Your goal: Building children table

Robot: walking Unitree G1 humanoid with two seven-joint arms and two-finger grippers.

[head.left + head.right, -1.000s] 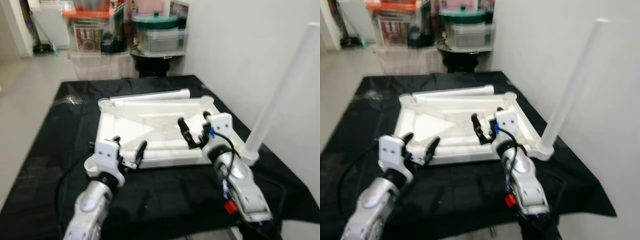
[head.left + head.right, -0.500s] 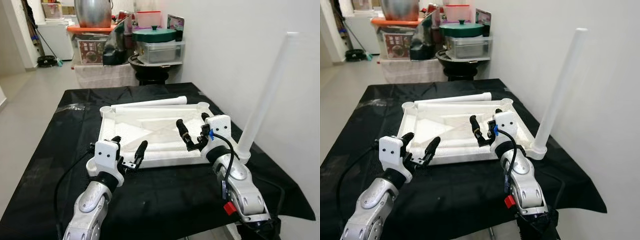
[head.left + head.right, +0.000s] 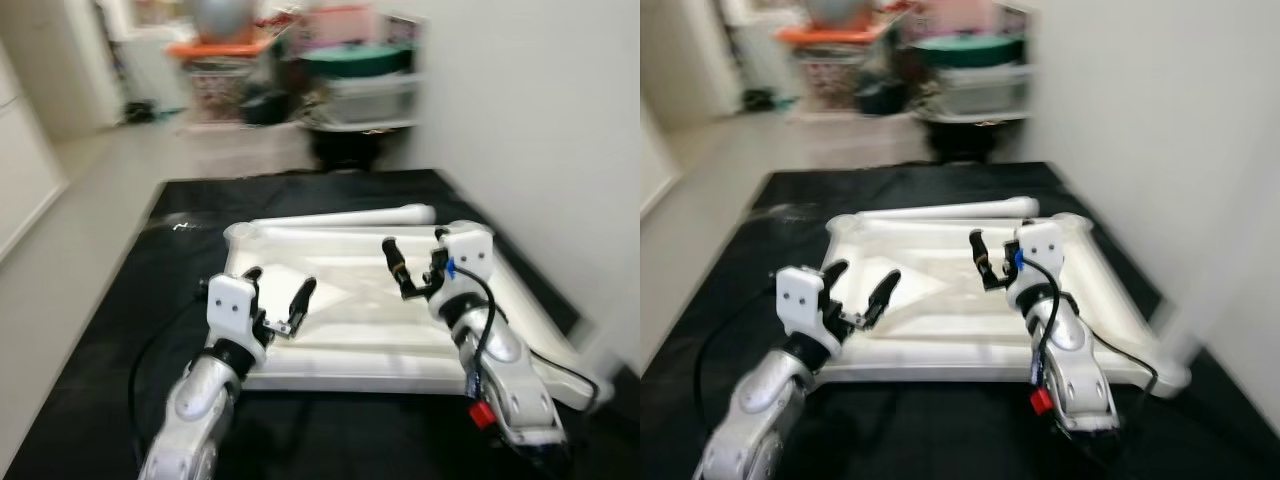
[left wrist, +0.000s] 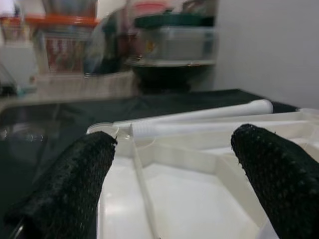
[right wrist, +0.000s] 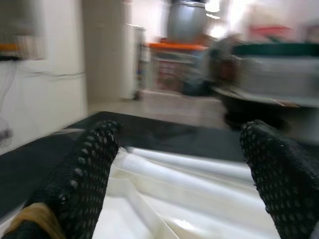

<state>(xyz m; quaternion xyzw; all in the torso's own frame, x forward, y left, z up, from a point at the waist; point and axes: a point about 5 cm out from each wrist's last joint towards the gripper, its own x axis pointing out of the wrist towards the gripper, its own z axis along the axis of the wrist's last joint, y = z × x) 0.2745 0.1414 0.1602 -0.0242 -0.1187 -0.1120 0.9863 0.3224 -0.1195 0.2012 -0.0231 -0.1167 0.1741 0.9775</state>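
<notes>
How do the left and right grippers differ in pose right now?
The left gripper hovers over the near left part of the white upside-down plastic tabletop; the right gripper hovers farther in, over its right side. The left one sits lower and nearer the camera; the right one is nearer the loose white tube-shaped table leg along the far edge. Both have open jaws, hold nothing, and point toward the far end of the black-covered table.

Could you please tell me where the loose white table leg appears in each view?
Left eye view: loose white leg lying along the far edge of the tabletop.
Right eye view: same place.
Left wrist view: across the tabletop's far side.
Right wrist view: probably the blurred pale bar.
Shared landmark: the white tabletop.
</notes>
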